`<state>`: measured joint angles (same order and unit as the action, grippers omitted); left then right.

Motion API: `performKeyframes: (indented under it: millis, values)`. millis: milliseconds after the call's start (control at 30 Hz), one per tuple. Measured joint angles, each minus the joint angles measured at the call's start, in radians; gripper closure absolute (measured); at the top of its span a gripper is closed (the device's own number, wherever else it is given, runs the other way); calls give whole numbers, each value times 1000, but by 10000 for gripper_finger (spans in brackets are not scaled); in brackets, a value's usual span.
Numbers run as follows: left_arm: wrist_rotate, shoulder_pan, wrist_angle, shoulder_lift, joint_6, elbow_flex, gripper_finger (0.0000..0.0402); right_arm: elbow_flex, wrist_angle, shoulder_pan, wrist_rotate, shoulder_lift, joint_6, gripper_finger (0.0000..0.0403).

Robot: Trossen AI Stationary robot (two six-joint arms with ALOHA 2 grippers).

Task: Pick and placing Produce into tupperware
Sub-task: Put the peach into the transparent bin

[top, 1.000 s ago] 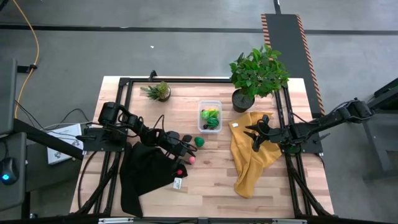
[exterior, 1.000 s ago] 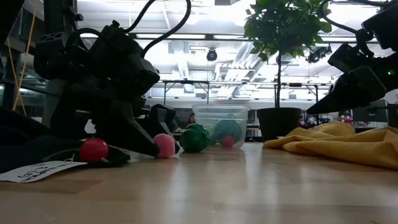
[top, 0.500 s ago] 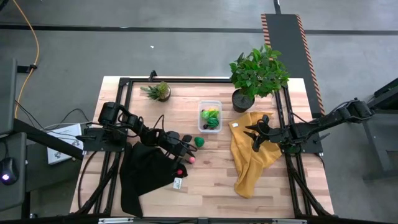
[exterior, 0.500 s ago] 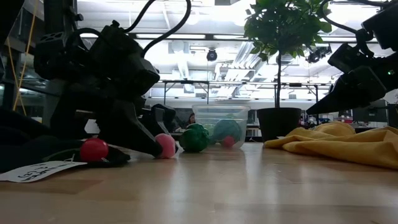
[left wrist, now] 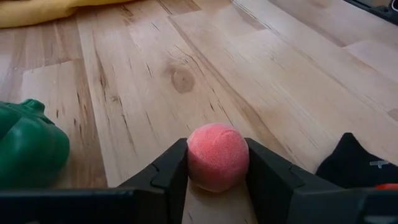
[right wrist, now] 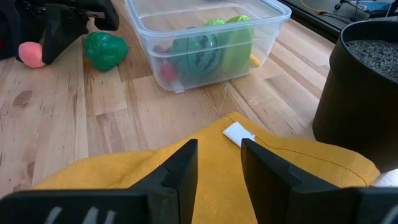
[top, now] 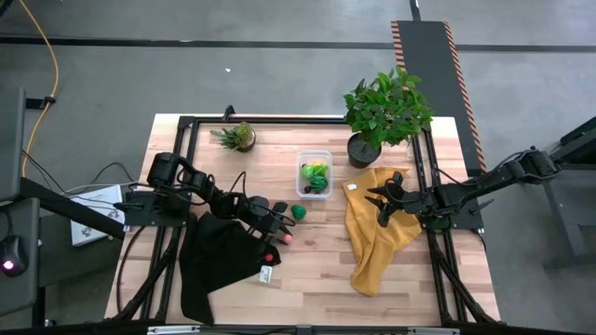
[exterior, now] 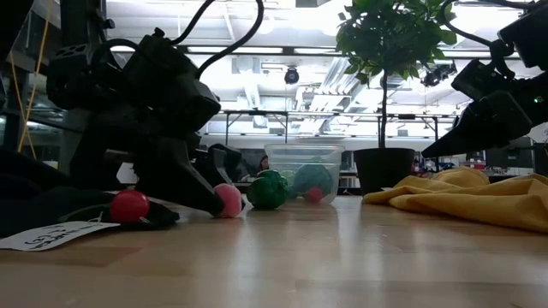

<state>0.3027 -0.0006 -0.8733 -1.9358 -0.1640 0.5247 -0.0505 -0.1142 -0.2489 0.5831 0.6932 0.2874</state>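
A pink ball [left wrist: 217, 155] lies on the wooden table just right of the black cloth [top: 219, 261], with my left gripper [left wrist: 217, 169] shut on it. A green piece [top: 299, 212] lies on the table a little farther back, apart from the fingers. A red ball [exterior: 129, 205] sits at the black cloth's edge. The clear tupperware [right wrist: 143, 22] stands at centre back; it holds a striped melon [right wrist: 196, 53], a yellow-green piece and a small red one. My right gripper [right wrist: 219, 155] is open above the yellow cloth [top: 377, 237] and holds nothing. My left gripper pinches the pink ball by its two opposite sides [left wrist: 194, 163] between its two fingers [left wrist: 168, 174]. The fingers come slanting down from the table's left side. The ball rests with its underside on the table [exterior: 227, 214].
A large potted plant [top: 386, 112] stands at the back right, next to the tupperware. A small plant [top: 237, 137] stands at the back left. A white tag [top: 266, 274] lies at the black cloth's corner. Bare wood [top: 312, 270] stretches between the two cloths toward the near edge.
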Motion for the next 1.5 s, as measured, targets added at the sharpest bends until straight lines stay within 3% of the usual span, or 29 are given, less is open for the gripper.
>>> performKeyframes:
  millis: [633, 967, 1500]
  values:
    - [-17, 0, 56, 97, 18, 0, 277, 0, 0, 0, 0, 0, 0, 289]
    - [-50, 1, 202, 202, 14, 0, 277, 0, 0, 0, 0, 0, 0, 289]
    - [-140, 2, 569, 428, 35, 0, 277, 0, 0, 0, 0, 0, 0, 289]
